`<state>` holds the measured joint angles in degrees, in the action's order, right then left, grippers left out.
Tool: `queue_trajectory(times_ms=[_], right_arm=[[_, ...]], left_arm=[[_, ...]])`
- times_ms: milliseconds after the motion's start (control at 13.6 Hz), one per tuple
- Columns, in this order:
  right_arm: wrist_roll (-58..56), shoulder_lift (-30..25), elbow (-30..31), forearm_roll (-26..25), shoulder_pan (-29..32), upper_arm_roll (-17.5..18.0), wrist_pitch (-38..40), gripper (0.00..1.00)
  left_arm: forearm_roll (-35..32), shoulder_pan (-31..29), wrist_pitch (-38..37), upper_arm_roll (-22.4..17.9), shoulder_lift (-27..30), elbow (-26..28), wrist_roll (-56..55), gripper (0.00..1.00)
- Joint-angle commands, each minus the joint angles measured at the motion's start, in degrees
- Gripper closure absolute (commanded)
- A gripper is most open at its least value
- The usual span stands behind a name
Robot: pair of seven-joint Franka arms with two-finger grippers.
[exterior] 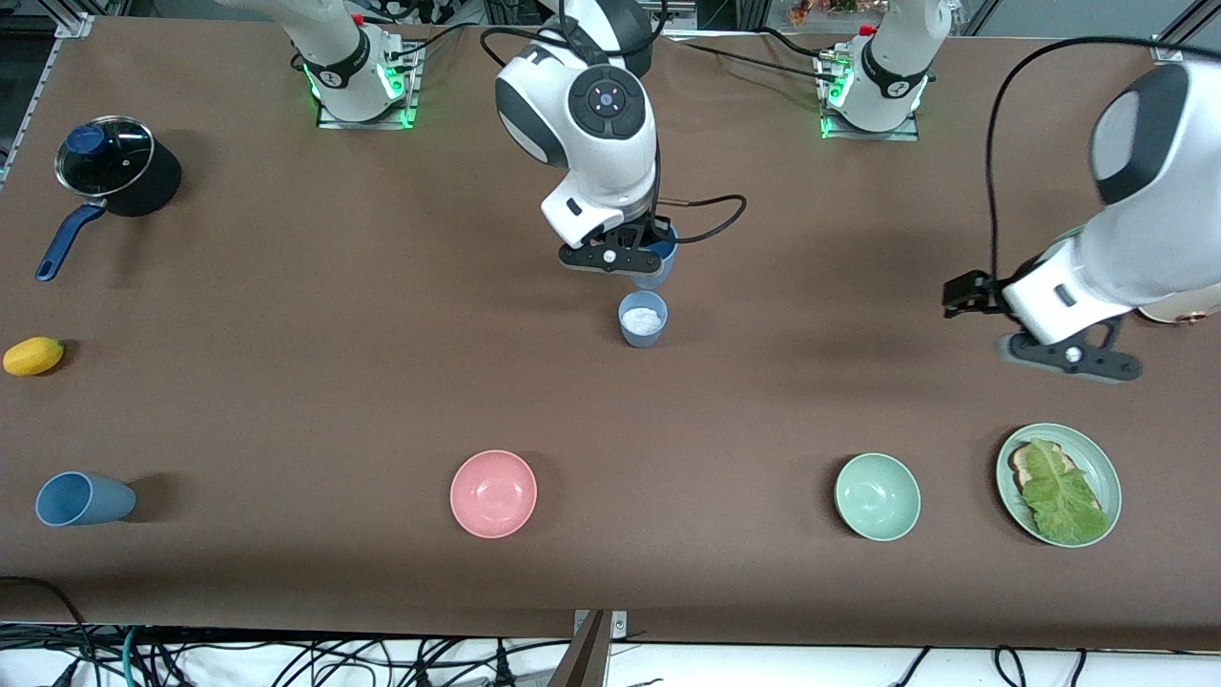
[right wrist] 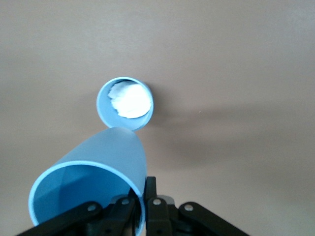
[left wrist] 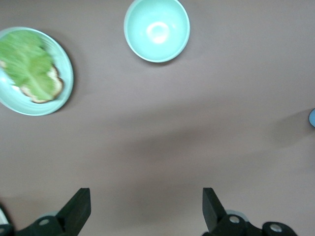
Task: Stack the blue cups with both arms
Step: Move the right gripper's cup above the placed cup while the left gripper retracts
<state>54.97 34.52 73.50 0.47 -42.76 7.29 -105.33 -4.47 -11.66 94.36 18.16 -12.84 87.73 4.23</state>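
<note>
table: brown worktop, robot bases along its top edge.

right gripper: mid-table, in the air, fingers clenched on the rim of a blue cup; in the right wrist view the held cup hangs tilted.

second blue cup: upright on the table under and just beside the held one, white patch inside (also plain in the right wrist view).

third blue cup: lying on its side near the front edge, toward the right arm's end.

left gripper: moves in the air over the left arm's end of the table, fingers spread wide, nothing between them.

pink bowl, green bowl: near the front edge, well apart.

green plate: beside the green bowl, bread and lettuce on it.

pot: glass lid, blue handle, by the corner at the right arm's end.

lemon: at that same end edge.
</note>
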Motion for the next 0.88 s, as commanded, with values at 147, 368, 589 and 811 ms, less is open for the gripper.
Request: queue_trajectory(times_ms=[147,368,589,811], right_arm=[[0.31,1.42,0.67,-1.79,-1.54,0.0,0.12,1.0],[0.31,1.51,0.77,-1.88,-1.63,0.0,0.04,1.0],[0.05,2.47,0.68,-2.66,-1.54,-0.17,-1.1,1.0],[-0.48,3.01,0.68,-3.28,-1.01,-0.17,-1.19,1.0]], left_arm=[[1.48,11.64,0.03,-15.69,6.78,3.14,1.66,0.0],[5.23,10.96,1.52,-15.7,9.41,5.77,1.66,0.0],[9.12,9.72,1.35,-15.7,9.77,6.05,1.66,0.0],[9.12,9.2,1.0,-15.79,8.98,4.99,1.92,0.0]])
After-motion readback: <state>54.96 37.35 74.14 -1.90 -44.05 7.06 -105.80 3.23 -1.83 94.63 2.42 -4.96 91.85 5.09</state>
